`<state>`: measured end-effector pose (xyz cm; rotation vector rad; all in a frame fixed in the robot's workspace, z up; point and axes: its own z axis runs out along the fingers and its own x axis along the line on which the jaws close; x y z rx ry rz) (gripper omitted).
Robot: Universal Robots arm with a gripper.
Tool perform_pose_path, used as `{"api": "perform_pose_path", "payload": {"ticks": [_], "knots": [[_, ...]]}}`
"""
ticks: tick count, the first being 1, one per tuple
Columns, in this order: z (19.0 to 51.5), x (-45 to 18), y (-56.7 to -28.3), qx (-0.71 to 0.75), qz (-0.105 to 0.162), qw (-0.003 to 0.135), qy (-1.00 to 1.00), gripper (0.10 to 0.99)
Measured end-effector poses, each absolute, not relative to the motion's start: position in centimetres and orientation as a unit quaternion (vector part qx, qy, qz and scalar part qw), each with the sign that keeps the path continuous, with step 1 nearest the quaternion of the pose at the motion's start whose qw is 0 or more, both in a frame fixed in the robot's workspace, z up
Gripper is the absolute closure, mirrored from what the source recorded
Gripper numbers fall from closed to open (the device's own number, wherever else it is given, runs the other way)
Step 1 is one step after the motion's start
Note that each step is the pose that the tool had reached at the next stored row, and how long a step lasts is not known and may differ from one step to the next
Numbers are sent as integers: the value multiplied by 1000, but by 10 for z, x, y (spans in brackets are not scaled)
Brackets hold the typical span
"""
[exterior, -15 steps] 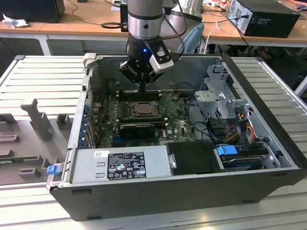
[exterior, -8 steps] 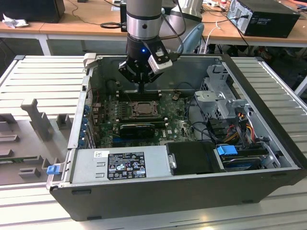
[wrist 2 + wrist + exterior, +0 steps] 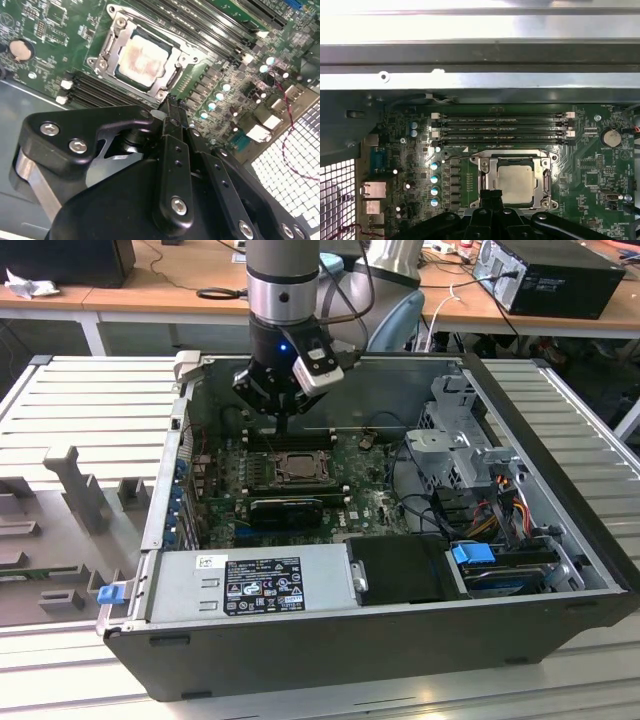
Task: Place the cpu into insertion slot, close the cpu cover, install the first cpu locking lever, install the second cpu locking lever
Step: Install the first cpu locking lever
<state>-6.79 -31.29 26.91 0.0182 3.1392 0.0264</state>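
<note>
In the second wrist view the gripper [image 3: 170, 106] has its fingers pressed together with nothing between them, and its tip is near a corner of the insertion slot [image 3: 106, 50]. One cpu [image 3: 144, 61] lies flat in that slot, metal top up. It is square, so it has no long axis, and its edges run parallel to the rim. In the first wrist view one cpu cover [image 3: 512, 159] lies down, framing the chip. Four long memory slots [image 3: 502, 125] run side by side beyond it on the green motherboard [image 3: 590, 170].

This looks like a robotics or electronics lab. An open computer case [image 3: 380, 645] sits on a slatted metal desk [image 3: 90, 410] beneath a robot arm [image 3: 283, 280]. Wooden desks behind [image 3: 170, 290] carry loose cables [image 3: 220, 292] and another computer tower [image 3: 560, 275].
</note>
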Motion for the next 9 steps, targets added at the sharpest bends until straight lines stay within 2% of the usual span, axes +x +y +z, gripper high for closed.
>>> {"api": "perform_pose_path", "payload": {"ticks": [9], "knots": [[269, -84, -313, 4, 9, 3, 1000, 980]]}}
